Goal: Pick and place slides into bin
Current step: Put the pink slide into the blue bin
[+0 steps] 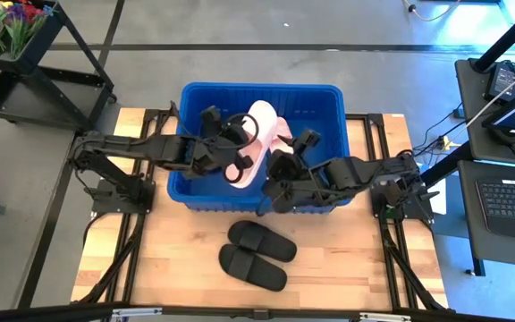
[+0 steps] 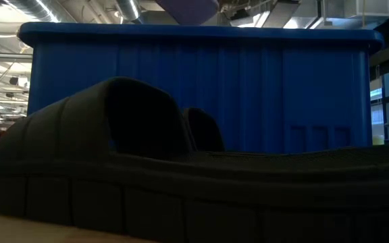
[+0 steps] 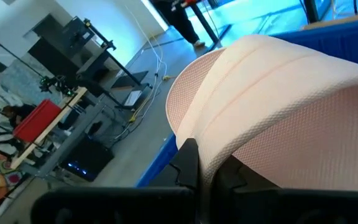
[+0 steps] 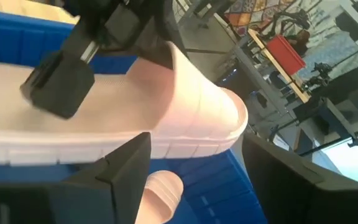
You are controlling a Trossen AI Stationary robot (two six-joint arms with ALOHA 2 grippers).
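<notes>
My left gripper [image 1: 236, 136] is over the blue bin [image 1: 325, 97] and is shut on a pale pinkish slide [image 1: 263, 123]. That slide fills the left wrist view [image 3: 278, 99] and shows lengthwise in the right wrist view [image 4: 166, 118]. A second pale slide [image 4: 163, 188] lies lower in the bin [image 1: 240, 172]. My right gripper [image 1: 280, 172] is open and empty over the bin's near wall, just short of the held slide. Two black slides [image 1: 262, 239] [image 1: 252, 266] lie flat on their soles on the table in front of the bin, and they fill the low view [image 2: 113, 155]. My left gripper holds the pale slide at its wide strap [image 3: 229, 143]. One finger [image 3: 188, 163] stands against the strap's edge, and the strap hides the other. The gripper comes from the table's left. The slide is lifted clear over the bin and tilted.
The bin's near wall [image 2: 248, 94] stands right behind the black slides. Bare wooden table [image 1: 347, 259] lies to the right and left of them. Racks and desks stand off the table on both sides.
</notes>
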